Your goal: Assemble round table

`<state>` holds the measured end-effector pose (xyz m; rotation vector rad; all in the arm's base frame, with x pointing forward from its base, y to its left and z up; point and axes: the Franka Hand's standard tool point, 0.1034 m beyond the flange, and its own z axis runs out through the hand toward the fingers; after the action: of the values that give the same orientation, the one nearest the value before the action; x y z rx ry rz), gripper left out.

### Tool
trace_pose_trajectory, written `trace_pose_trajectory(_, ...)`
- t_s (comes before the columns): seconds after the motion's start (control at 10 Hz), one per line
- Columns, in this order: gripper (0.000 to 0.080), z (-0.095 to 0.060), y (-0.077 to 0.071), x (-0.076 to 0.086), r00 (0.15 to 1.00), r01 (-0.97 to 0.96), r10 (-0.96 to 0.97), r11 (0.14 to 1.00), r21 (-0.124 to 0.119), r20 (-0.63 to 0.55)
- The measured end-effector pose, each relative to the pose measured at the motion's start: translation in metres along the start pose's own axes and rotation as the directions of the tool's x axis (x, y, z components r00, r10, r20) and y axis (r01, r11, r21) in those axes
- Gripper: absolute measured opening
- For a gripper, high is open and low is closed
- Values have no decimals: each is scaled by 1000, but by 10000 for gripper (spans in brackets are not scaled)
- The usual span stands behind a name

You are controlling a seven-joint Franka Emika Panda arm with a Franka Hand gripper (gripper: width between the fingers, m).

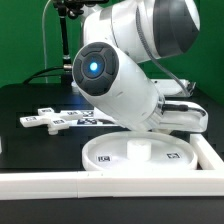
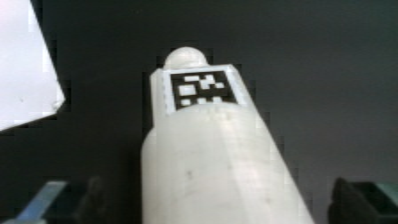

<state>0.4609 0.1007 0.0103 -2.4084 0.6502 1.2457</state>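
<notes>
Pincer (image 2: 210,202) is straddling the post (image 2: 210,150) w/ jaws set wide. In wrist view a dark finger tip (image 2: 63,200) is showing on each side, w/ a thin dark gap between each one & the white shaft, so nothing is being pinched. It's reading as a pre-grasp line-up, approx centred, prob so both pads would be meeting the shaft evenly on closing. Post is running straight away from the wrist cam, narrower rounded end farthest, its tag (image 2: 199,88) facing up near that end, dark table (image 2: 320,60) behind. It's lying on the table, not being raised off it. A white slab (image 2: 22,70) is cutting into that view beside the post; too cropped to ID. In exterior view the arm (image 1: 115,85) is blocking the pincer itself. The disc (image 1: 140,170) is lying flat near the front, rim up, tucked into the corner of the border bars (image 1: 60,178), prob so it isn't sliding during assy. A small white stub (image 1: 137,148) is showing at the disc's middle; it's part of the disc, not the post's end. Cross piece (image 1: 40,120) is waiting flat, well apart toward the exterior view's left, not yet joined to anything.
</notes>
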Motion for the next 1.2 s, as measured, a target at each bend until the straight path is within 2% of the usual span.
trace_pose_trajectory(0.1, 555, 0, 0, 0, 1000, 0, 0, 1000, 0, 0)
trace_pose_trajectory(0.2, 405, 0, 0, 0, 1000, -1, 1, 1000, 0, 0)
trace_pose_trajectory(0.6, 407, -1, 1, 0, 1000, 9, -9, 1000, 2, 1)
trace_pose_trajectory(0.8, 407, -18, 3, -13, 1000, 23, -23, 1000, 6, 6)
trace_pose_trajectory(1.0, 407, -49, 9, -38, 999, 32, -32, 999, 11, 28)
trace_pose_trajectory(1.1, 409, -65, 9, -45, 998, 32, -33, 999, 14, 45)
trace_pose_trajectory(1.2, 409, -72, 6, -45, 999, 36, -36, 999, 17, 35)
